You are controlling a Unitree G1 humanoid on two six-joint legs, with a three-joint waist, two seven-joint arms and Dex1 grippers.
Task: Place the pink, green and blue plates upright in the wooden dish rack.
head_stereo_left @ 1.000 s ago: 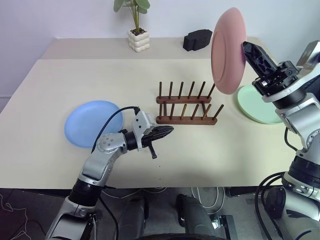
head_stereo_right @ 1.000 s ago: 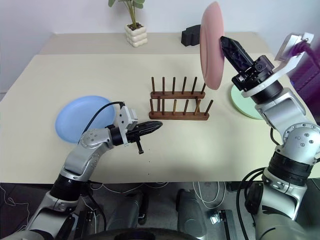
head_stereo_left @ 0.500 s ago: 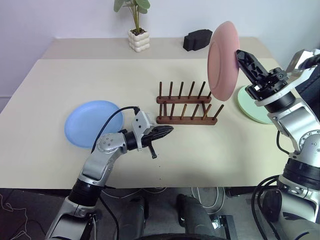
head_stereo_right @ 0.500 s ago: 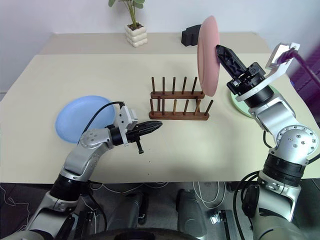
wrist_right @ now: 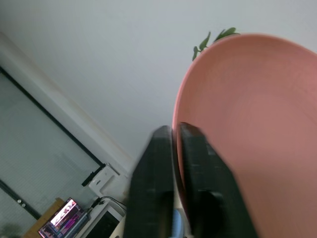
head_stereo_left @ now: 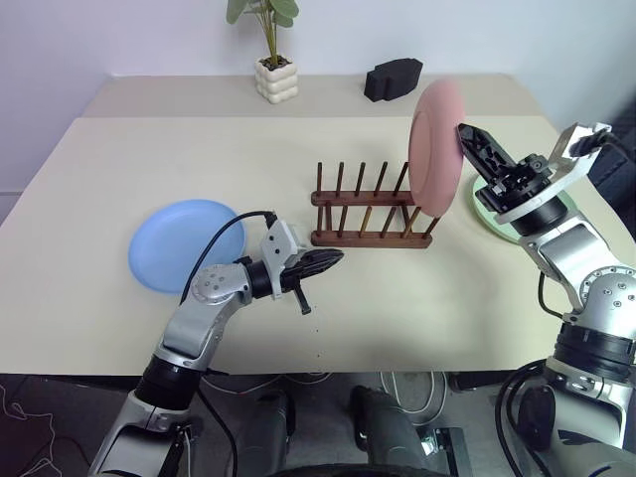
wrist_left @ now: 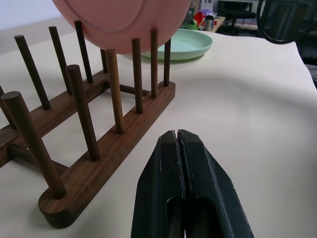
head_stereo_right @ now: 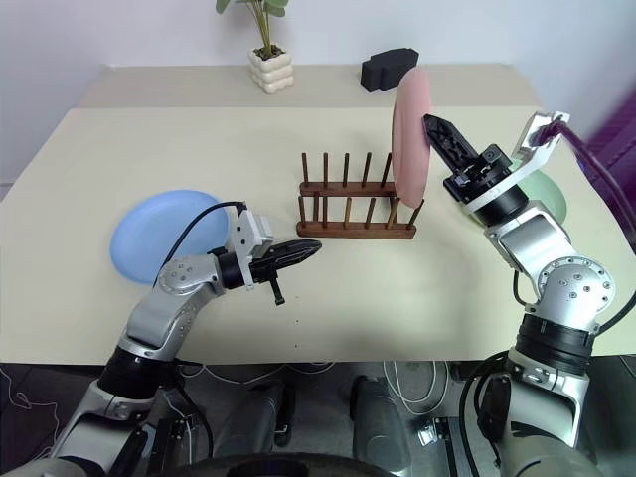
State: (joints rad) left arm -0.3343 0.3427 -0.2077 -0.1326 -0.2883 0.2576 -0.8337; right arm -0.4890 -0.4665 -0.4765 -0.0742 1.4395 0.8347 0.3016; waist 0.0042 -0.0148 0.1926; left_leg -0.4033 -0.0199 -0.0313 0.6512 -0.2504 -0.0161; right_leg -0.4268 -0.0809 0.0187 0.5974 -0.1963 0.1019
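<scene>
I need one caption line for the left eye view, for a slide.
Right gripper lowers the upright pink plate into the wooden dish rack.

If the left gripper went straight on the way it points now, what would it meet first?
Probably the near rail of the rack: the shut left gripper points level at the rack's right end. Depth is unclear; it might pass just clear of the end peg and run on toward the green plate.

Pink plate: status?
Right gripper fingers on pink plate rim, upright at wooden dish rack's right end. Left gripper shut, empty. Nothing blocking.
</scene>
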